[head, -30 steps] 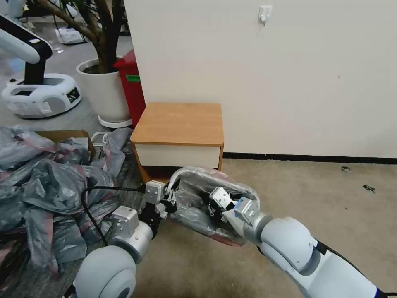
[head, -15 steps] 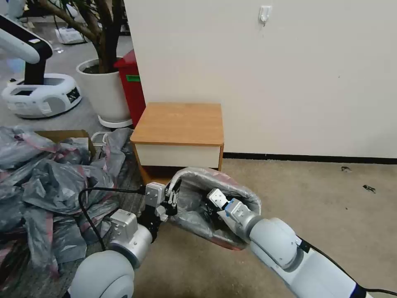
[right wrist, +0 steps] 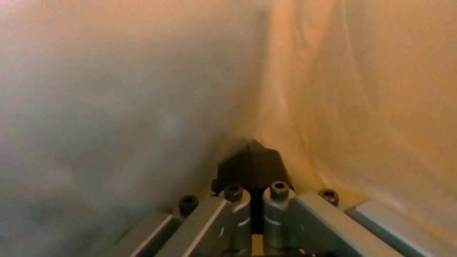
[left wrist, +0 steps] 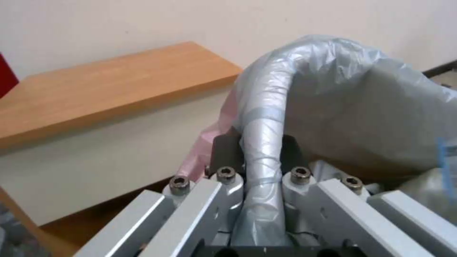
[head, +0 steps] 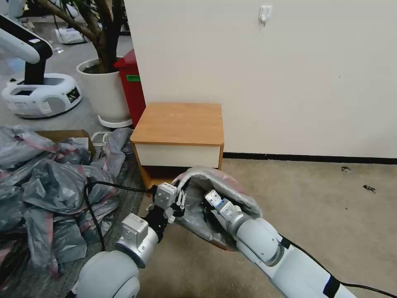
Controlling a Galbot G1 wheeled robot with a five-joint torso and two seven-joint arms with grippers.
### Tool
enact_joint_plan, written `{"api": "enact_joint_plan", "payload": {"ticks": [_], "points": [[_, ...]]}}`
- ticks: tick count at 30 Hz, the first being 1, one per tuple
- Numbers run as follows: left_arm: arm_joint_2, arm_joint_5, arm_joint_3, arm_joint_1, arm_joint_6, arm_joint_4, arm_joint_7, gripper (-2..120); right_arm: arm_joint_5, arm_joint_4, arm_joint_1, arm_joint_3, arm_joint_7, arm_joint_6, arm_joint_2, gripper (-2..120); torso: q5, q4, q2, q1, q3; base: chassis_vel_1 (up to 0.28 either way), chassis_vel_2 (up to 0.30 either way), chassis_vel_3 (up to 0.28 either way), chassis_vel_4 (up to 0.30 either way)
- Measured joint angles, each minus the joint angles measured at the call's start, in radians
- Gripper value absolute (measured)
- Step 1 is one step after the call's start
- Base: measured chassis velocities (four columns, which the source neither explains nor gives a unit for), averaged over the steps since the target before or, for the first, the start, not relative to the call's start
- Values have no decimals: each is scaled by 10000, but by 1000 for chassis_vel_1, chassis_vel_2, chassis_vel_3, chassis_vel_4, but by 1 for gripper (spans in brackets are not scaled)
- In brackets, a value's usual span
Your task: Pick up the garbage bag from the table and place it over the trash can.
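Two grippers at the bagged trash can (head: 194, 176)

Left gripper (left wrist: 259, 157) clamps the garbage bag (left wrist: 352, 96) against the rim; right gripper (right wrist: 252, 167), fingers together, presses inside.

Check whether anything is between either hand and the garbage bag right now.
Nothing visible. The left hand is clamped on the garbage bag where it wraps the trash can rim; the right hand is inside the bag, shut and pushed against the plastic.

Grey garbage bag (head: 215, 182) with pink rim, light-brown table (head: 180, 123), red bin (head: 131, 89)
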Motion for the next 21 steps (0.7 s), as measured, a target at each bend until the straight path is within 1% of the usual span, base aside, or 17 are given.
{"api": "enact_joint_plan", "payload": {"ticks": [10,16,19,21], "points": [[-164,277,169,46,-70,90,197,5,-269,-151,-99,70,0,-2,-64,0,1,0,0,0,0,0,0,0,0],[-304,243,23,63,-62,287,173,5,44,569,-307,147,-16,-2,-467,0,2,-1,0,0,0,0,0,0,0],[-428,192,-32,44,-45,561,22,5,488,1281,-502,270,-40,0,-722,0,1,-1,0,0,0,0,0,0,0],[-471,148,21,17,-41,661,-41,5,659,1447,-547,286,-45,0,-774,0,2,-1,0,0,-1,0,0,0,0]]}}
